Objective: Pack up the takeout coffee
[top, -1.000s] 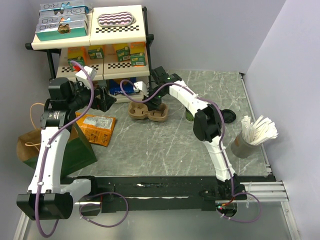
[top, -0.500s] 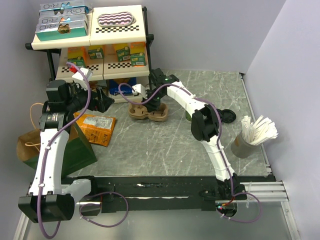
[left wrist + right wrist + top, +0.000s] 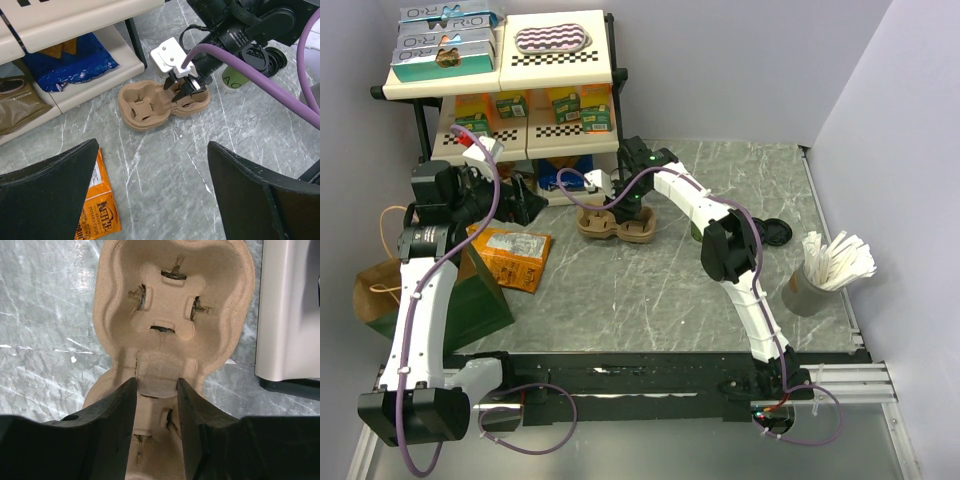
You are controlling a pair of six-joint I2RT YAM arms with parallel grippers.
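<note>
Packing has barely begun. The green cup [image 3: 231, 80] stands on the counter [image 3: 650, 290], upper right of the left wrist view, beside the empty carrier [image 3: 145, 102]. The right jaws, half open, straddle the carrier's middle ridge; I cannot tell if they grip it. The left jaws gape wide, empty.

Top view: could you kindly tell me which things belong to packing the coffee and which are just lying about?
For the job: green cup, black lid, cup carrier, perhaps the green paper bag.
Lying about: orange crisp packet, grey cup of white sticks, snack shelf.
</note>
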